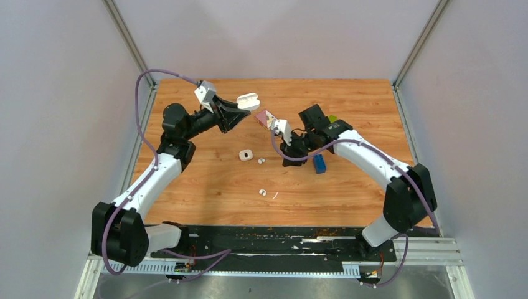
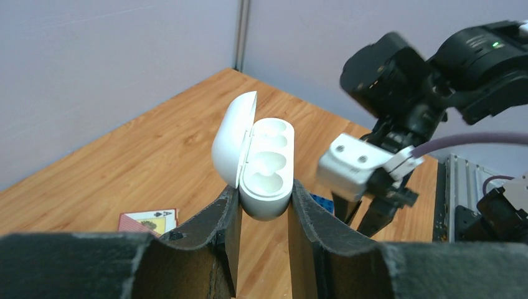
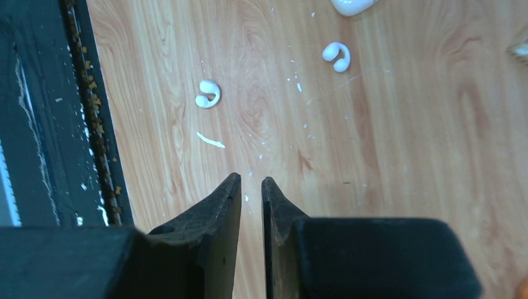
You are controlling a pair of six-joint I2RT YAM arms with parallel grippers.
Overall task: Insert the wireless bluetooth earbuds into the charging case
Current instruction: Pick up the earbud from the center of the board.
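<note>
Wooden table (image 1: 205, 187), black strip along near edge. On it, mid-table: farther earbud (image 3: 337, 56) & nearer earbud (image 3: 208, 93), apart. Thin white sliver (image 3: 210, 140) just beside nearer one. Small white rounded obj (image 1: 245, 154) near farther one. Blue block (image 1: 319, 164) to the right, playing card (image 2: 147, 221) toward back, white flecks scattered.

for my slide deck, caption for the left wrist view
The left gripper clamps the open charging case, both sockets empty, right arm beyond
</note>
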